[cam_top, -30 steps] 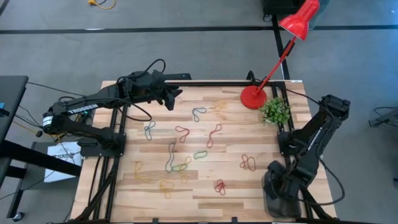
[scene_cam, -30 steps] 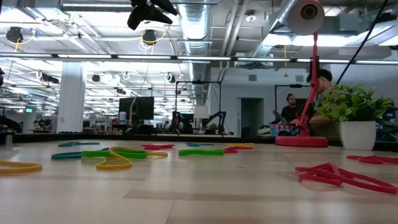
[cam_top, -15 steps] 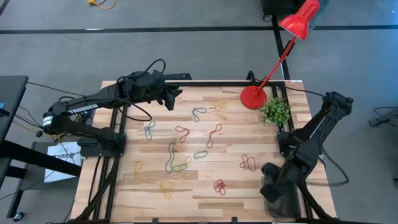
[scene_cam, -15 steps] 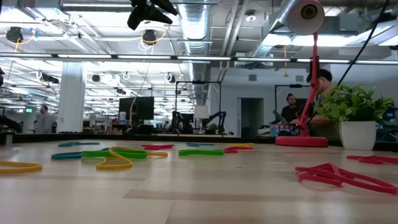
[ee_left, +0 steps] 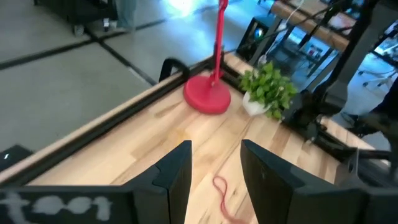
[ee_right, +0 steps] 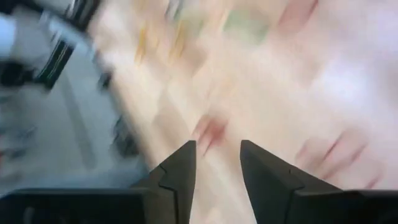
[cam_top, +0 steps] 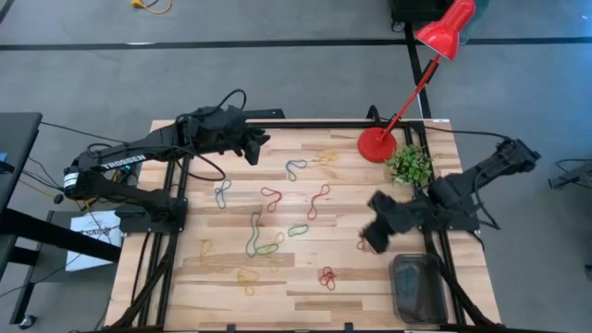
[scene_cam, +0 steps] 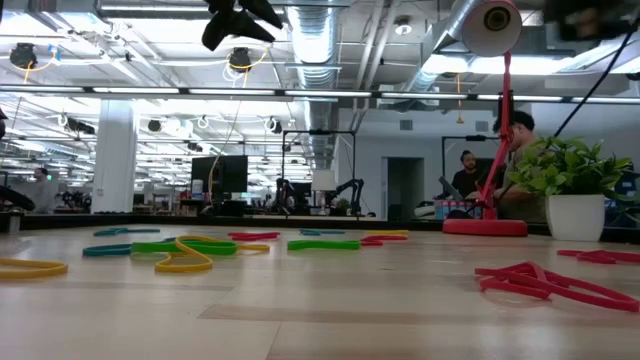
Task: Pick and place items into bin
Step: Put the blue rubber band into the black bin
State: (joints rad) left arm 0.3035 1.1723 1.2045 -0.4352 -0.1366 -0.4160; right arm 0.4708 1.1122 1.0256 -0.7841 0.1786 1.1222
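Right gripper [cam_top: 368,236]: fingers apart, empty, stretched high over the wooden bench [cam_top: 342,277], swung away from the dark grey translucent plastic bin [cam_top: 418,289]. Left gripper [cam_top: 261,141]: parted, parked at the bench's far edge.

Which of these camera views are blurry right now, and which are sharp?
Right wrist view: table smeared by motion. High view: right hand soft, rest crisp. Low view: near red band slightly soft. Left wrist view: lamp base fairly clear.

Even, bright overhead light falls on the pale wooden slatted table [cam_top: 305,277], casting only faint shadows. Ceiling strip lights [scene_cam: 300,93] glare in the low view, where the nearest boards go soft. The right wrist view is smeared with blur; the right arm's dark gripper [cam_top: 372,227] blurs from above.
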